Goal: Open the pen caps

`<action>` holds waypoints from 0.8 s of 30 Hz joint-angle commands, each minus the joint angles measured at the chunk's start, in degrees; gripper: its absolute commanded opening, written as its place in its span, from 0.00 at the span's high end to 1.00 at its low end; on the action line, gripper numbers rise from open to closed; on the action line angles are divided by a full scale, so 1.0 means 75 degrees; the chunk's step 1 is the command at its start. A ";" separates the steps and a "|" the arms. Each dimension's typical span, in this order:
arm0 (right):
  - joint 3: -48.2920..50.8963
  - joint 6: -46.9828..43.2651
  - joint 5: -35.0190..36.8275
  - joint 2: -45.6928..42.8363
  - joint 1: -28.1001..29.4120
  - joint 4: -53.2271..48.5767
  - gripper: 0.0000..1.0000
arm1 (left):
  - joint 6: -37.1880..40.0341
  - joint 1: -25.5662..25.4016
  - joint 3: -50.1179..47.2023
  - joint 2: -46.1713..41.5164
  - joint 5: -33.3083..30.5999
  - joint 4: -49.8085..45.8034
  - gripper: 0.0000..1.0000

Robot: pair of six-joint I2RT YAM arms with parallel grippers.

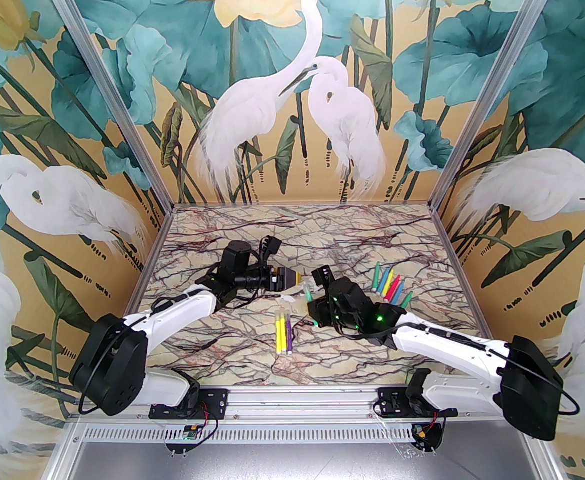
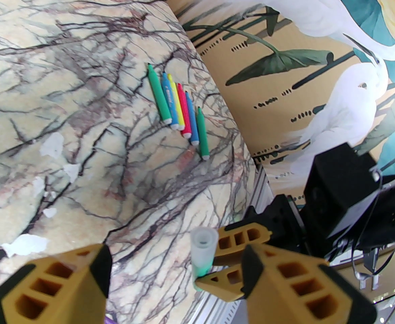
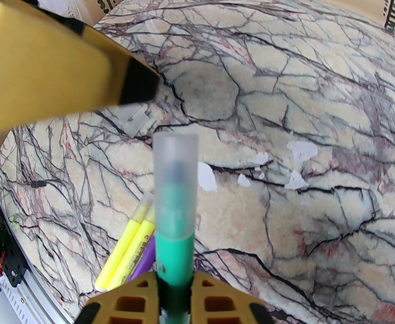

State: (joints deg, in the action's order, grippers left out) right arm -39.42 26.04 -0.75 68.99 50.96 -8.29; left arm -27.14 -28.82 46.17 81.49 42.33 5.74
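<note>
Six pens point(image 1: 390, 285) at three o'clock are uncapped, three pens point(image 1: 285, 330) at six o'clock capped; right gripper point(image 3: 174, 282) pinches teal pen point(image 3: 174, 248), left gripper point(image 2: 177, 268) spread near its cap point(image 3: 175, 160).

At the middle of the worktop point(image 1: 372, 238) we find the left gripper point(image 1: 298, 279) and right gripper point(image 1: 316, 309) facing each other. The right jaws clamp one pen point(image 3: 174, 251); its cap point(image 3: 175, 160) sits just beyond the tips of the left jaws, touching neither. Just nearer us lie three pens point(image 1: 284, 330) side by side, and a row of six pens point(image 1: 390, 288) lies to the right, slightly farther back.
</note>
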 commanded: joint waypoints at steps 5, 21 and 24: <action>-0.0357 -0.0250 -0.0039 0.0058 0.0084 0.0135 0.85 | -0.0190 -0.0154 0.0237 0.0249 0.0388 0.0389 0.35; -0.0731 -0.0391 -0.0134 0.0481 0.0154 0.0286 0.86 | -0.0425 -0.0306 0.0358 0.0539 0.0488 0.0653 0.56; -0.0779 -0.0425 -0.0134 0.0513 0.0146 0.0277 0.86 | -0.0438 -0.0318 0.0365 0.0554 0.0509 0.0651 0.59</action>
State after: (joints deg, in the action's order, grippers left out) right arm -43.57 23.90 -1.41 72.12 51.70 -7.51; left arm -30.48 -30.83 47.31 84.16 44.42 9.72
